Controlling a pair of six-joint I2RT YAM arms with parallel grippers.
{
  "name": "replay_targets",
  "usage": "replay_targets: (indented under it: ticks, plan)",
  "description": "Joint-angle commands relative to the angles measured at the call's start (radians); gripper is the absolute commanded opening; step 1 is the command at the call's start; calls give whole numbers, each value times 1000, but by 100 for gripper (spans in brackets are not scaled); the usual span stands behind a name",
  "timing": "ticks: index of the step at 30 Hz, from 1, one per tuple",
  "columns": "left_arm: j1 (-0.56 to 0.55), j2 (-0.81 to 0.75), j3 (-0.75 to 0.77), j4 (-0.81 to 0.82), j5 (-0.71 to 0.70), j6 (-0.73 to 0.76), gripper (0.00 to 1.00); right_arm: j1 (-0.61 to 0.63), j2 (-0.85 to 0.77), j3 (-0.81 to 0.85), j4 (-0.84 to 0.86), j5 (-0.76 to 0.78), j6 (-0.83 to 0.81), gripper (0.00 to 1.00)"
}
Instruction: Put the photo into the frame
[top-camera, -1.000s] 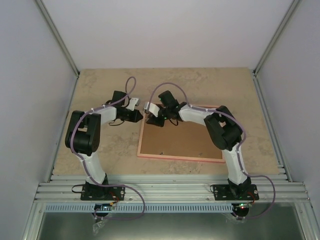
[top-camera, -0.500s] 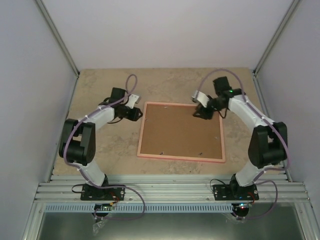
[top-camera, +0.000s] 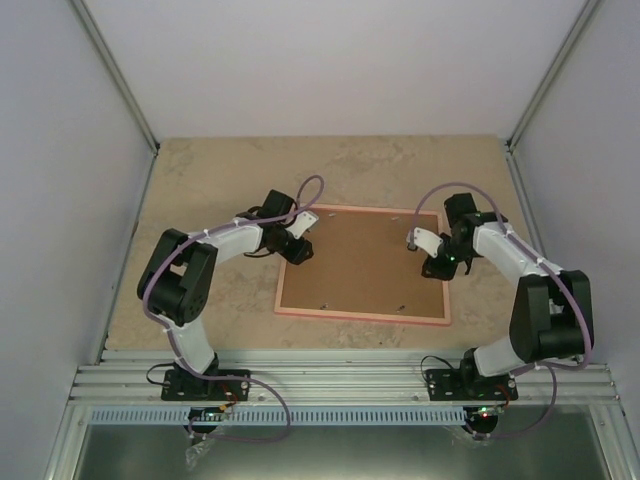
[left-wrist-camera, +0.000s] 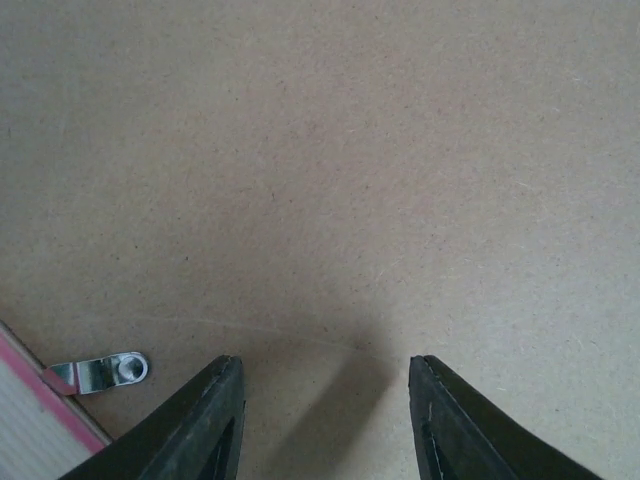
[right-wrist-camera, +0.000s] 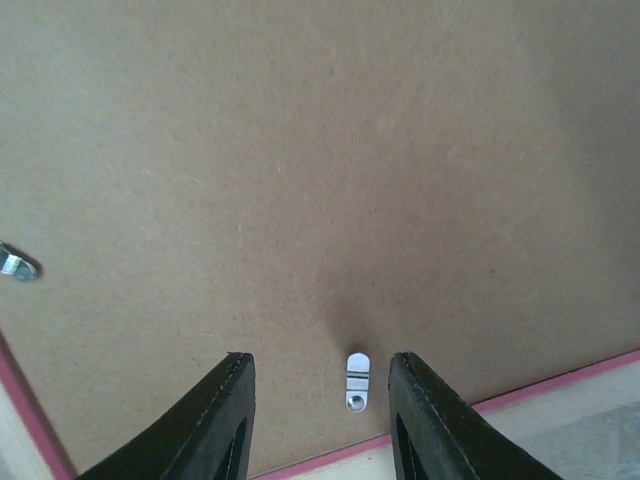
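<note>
Within the last second the left gripper (top-camera: 296, 249) has slid onto the left edge of the brown backing board (top-camera: 360, 262). The right gripper (top-camera: 440, 266) has crossed to the board's right edge to hover over a metal tab (right-wrist-camera: 357, 381). Both claws stand part-open and empty. The pink frame (top-camera: 360, 317) lies face-down mid-tabletop (top-camera: 200, 190). The photo is unseen, probably already beneath the board, so securing the tabs looks next.
</note>
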Motion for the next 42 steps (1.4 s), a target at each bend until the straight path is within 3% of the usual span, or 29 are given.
replay_targets:
  ticks: [1, 17, 22, 30, 42]
  plan:
    - [-19, 27, -11, -9, -66, 51, 48, -1, 22, -63, 104, 67, 4, 39]
    - [-24, 86, -37, -2, -165, 75, 41, -5, 139, -104, 290, 280, 77, 32]
    - [-24, 87, -51, 0, -169, 83, 38, -36, 173, -29, 242, 257, 131, 35]
    - [-24, 80, -71, 7, -186, 81, 35, -75, 211, 46, 228, 242, 227, 31]
    - [-24, 89, -62, 2, -191, 69, 34, -103, 157, 55, 186, 239, 82, 29]
